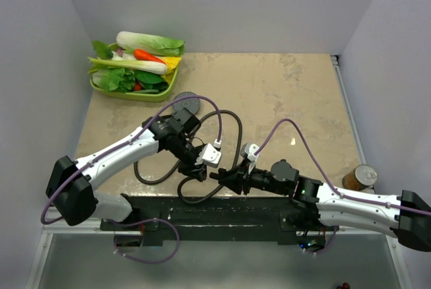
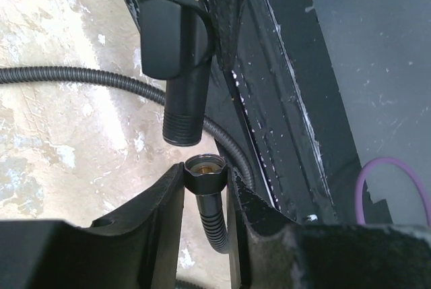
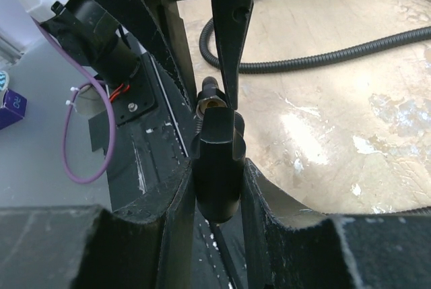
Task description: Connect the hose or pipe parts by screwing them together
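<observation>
Clenched in the left gripper [image 2: 205, 174] is the brass-lined end nut [image 2: 205, 165] of the thin dark corrugated hose [image 2: 67, 77]. The right gripper [image 3: 217, 159] grasps a short black threaded pipe fitting [image 2: 183, 110], thread facing the nut, just short of touching. Both sit over the near edge of the beige table [image 1: 296, 93]; the grey round-faced shower head [image 1: 186, 104] lies behind the left arm [image 1: 114, 154].

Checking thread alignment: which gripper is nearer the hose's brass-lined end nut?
Left. The left gripper is clamped on the hose nut; the right gripper holds the threaded fitting just short of it, a small gap between the two parts.
</observation>
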Tool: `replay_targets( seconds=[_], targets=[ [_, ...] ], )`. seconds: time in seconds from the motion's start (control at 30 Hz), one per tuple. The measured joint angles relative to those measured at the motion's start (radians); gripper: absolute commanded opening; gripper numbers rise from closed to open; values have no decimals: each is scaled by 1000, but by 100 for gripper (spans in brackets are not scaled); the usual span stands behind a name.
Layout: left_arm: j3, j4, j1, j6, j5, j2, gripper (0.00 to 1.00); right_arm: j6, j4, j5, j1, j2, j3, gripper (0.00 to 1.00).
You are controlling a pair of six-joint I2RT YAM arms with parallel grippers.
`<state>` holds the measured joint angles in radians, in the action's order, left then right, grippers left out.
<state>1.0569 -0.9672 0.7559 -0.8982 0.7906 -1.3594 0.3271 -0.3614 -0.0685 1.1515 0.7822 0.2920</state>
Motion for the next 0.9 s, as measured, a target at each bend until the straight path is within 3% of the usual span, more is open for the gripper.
replay_targets(
  seconds=[0.9],
  targets=[
    [19, 11, 6, 70, 4, -39, 0, -26, -35, -2, 34, 94, 36, 0]
  ],
)
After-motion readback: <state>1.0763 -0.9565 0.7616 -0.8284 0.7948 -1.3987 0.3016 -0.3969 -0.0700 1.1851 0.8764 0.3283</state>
